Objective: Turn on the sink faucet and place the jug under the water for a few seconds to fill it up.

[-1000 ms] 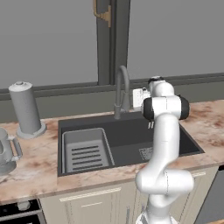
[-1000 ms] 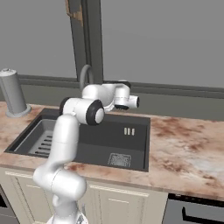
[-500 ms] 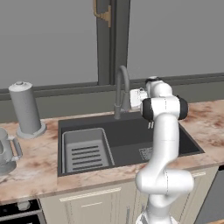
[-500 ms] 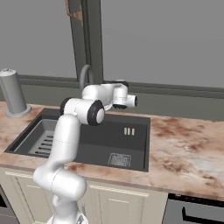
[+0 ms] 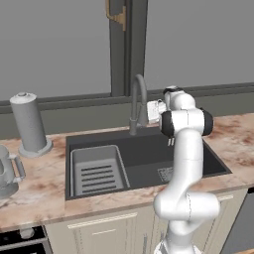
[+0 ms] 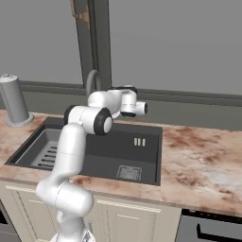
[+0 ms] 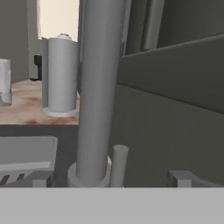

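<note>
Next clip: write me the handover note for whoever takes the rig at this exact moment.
Gripper: open, empty, close to the faucet, whose stem and small lever stand between the fingertips in the hand view.
Sink: dry, no water running; grey rack sits in its left half.
Jug: on the counter left of the sink, untouched; grey canister behind it.
Done: arm brought to the faucet.
Left: push the lever to start the water, fetch the jug, hold it under the stream for a few seconds.
</note>
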